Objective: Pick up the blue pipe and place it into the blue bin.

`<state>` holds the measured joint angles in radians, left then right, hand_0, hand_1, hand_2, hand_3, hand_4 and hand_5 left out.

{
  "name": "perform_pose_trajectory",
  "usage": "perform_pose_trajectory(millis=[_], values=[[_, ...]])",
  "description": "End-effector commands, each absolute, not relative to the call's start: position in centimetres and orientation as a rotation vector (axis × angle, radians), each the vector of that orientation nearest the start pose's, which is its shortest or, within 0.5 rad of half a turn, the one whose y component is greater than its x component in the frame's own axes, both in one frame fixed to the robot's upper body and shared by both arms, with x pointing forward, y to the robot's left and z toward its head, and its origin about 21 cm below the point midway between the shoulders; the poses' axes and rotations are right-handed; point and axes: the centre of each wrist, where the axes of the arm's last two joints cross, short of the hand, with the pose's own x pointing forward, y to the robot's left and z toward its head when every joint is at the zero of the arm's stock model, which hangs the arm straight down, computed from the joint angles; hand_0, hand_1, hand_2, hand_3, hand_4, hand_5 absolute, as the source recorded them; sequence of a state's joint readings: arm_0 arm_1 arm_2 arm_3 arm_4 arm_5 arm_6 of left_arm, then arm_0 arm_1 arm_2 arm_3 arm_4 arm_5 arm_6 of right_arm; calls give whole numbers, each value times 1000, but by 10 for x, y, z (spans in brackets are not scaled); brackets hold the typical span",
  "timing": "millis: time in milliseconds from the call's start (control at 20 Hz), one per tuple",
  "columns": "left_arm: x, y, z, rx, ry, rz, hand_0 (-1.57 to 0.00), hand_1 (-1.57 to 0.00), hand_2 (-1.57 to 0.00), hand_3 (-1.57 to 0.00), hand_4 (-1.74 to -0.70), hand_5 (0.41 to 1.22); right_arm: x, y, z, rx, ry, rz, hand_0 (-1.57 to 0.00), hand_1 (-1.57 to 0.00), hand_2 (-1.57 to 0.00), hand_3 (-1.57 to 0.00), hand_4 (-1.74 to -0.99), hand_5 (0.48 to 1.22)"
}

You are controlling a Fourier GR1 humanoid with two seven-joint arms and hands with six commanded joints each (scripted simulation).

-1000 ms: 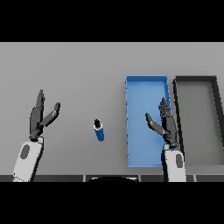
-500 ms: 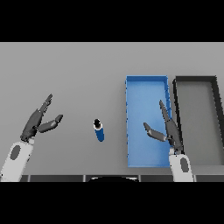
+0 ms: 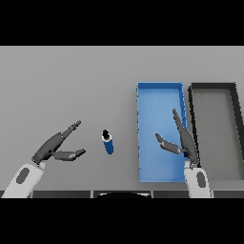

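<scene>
The blue pipe (image 3: 108,142), short with a dark cap at its top, stands upright on the grey table left of the blue bin (image 3: 159,89). My left hand (image 3: 53,147) hovers just left of the pipe, fingers straight and thumb spread toward it, a small gap between them. My right hand (image 3: 183,141) hangs open over the near right part of the blue bin, holding nothing.
A dark grey bin (image 3: 213,87) stands right beside the blue bin, at the table's right edge. Bare grey table (image 3: 66,86) stretches across the far and left side.
My left hand has swung lower and rightward, closer to the pipe, with its fingers now pointing right. The right hand shifted slightly lower over the bin. The pipe has not moved.
</scene>
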<state>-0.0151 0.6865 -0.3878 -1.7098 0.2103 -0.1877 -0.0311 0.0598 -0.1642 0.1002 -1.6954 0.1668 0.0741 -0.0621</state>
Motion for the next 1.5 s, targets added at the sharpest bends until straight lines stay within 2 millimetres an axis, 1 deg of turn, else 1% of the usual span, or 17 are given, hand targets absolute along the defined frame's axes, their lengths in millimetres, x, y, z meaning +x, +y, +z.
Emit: perform_pose_trajectory(millis=[0,150,200,400,450,550,650,700,800,900,1000,1150,1250,1300,1350,1400,1450], values=[[228,275,48,-154,-1416,-832,1,1,1,1,-1031,496,230,-243,19,-120,-1662,387,1,1,1,1,-1229,576],[223,255,44,-196,-1384,-911,1,1,1,1,-1075,472,229,-244,19,-128,-1650,392,1,1,1,1,-1219,572],[219,248,39,-212,-1373,-933,1,1,1,1,-1084,469,229,-244,21,-130,-1663,401,1,1,1,1,-1213,572],[219,224,27,-266,-1411,-937,1,1,1,1,-1141,479,228,-247,19,-129,-1642,395,1,1,1,1,-1209,567],[222,215,24,-273,-1421,-926,1,1,1,1,-1149,484,228,-243,18,-113,-1645,385,1,1,1,1,-1210,564],[229,207,18,-277,-1442,-910,1,1,1,1,-1145,486,228,-246,17,-114,-1638,380,1,1,1,1,-1209,556],[235,195,11,-276,-1431,-892,1,1,1,1,-1131,488,226,-243,17,-113,-1645,380,1,1,1,1,-1206,554],[236,195,8,-286,-1433,-881,1,1,1,1,-1126,487,224,-240,17,-112,-1651,381,1,1,1,1,-1205,554],[241,180,2,-311,-1424,-861,1,1,1,1,-1130,493,226,-243,22,-114,-1659,376,1,1,1,1,-1203,551],[243,179,-8,-318,-1425,-825,1,1,1,1,-1138,497,225,-247,19,-114,-1642,366,1,1,1,1,-1202,549],[249,174,-17,-269,-1425,-838,1,1,1,1,-1104,497,222,-247,16,-111,-1643,367,1,1,1,1,-1200,547],[250,160,-22,-345,-1464,-797,1,1,-51,-16,-1117,543,225,-249,13,-128,-1632,371,1,1,1,1,-1192,549],[252,150,-23,-398,-1446,-757,1,-44,-166,-108,-1176,601,224,-246,17,-124,-1657,376,1,1,1,1,-1186,554],[254,149,-22,-423,-1454,-732,1,-118,-269,-202,-1217,635,226,-247,16,-130,-1642,377,1,1,1,1,-1188,556],[254,149,-22,-448,-1465,-709,-39,-248,-417,-345,-1268,675,225,-248,16,-117,-1647,367,1,1,1,1,-1196,560],[252,147,-25,-471,-1458,-685,-179,-411,-578,-590,-1301,784,225,-247,16,-115,-1642,368,1,1,1,1,-1192,560],[254,144,-22,-479,-1457,-668,-418,-642,-777,-777,-1383,872,227,-249,16,-123,-1642,371,1,1,1,1,-1191,561]])
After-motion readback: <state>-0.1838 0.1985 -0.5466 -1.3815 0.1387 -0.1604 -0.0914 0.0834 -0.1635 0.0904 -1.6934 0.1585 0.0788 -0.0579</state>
